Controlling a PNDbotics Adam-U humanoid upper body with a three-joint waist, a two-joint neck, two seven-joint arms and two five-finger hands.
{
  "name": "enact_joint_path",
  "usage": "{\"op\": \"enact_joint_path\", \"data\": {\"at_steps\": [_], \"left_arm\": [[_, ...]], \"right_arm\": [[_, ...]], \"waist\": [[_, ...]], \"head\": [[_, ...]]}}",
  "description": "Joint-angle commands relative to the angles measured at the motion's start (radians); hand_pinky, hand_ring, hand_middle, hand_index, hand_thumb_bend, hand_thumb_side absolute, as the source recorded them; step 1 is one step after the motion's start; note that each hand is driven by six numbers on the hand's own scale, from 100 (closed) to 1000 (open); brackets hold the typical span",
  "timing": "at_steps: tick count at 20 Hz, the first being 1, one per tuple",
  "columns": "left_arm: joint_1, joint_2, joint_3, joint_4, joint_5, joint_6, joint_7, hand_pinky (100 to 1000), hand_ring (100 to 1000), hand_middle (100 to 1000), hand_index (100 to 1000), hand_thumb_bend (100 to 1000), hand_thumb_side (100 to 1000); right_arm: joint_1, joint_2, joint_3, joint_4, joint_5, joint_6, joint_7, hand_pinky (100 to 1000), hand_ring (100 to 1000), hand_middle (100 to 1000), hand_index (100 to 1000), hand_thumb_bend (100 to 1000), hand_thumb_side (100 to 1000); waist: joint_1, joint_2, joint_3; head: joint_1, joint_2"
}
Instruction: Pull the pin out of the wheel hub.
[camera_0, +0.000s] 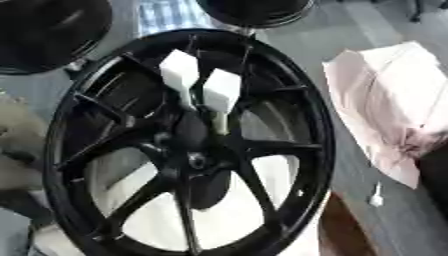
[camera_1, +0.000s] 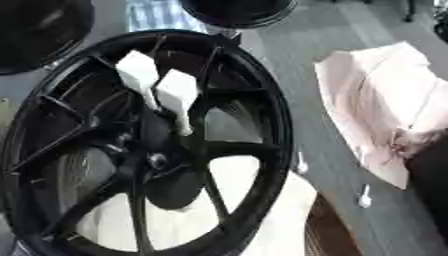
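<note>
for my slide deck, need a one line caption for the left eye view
Black spoked wheel seen from above, two white pins standing near its hub, pale cloth to the right, no robot hand visible.

Possibly the right arm (camera_1: 430, 172): a plain black, blurred shape.

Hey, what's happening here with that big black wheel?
A black spoked wheel fills the view, seen from above. Two white pins with blocky heads stick out beside its hub, so they are not yet pulled out. Neither robot hand is in view, and nothing is touching the wheel or the pins at this moment. A crumpled pinkish cloth lies to the right on the grey surface, with a small white piece near it.
</note>
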Motion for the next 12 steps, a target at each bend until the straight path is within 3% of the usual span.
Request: {"op": "enact_joint_path", "data": {"at_steps": [1,5,12], "left_arm": [[0.021,-0.040,0.049,-0.014,0.040,-0.006,0.007,555,523,541,727,327,595],[0.025,-0.117,0.063,-0.014,0.054,-0.005,-0.024,555,523,542,729,328,604],[0.016,-0.152,0.065,-0.014,0.051,0.001,-0.046,555,525,544,732,329,616]], "right_arm": [[-0.023,-0.054,0.003,-0.018,0.010,0.007,0.028,714,724,641,730,157,288],[-0.028,-0.063,0.005,-0.018,0.012,0.010,0.047,716,725,642,731,157,289],[-0.050,-0.070,0.023,-0.018,0.019,0.023,0.076,733,737,655,739,166,293]], "waist": [[-0.015,-0.014,0.000],[-0.023,-0.006,0.002],[-0.031,0.006,0.009]], "head": [[0.000,0.001],[0.004,0.002],[0.006,-0.002]]}}
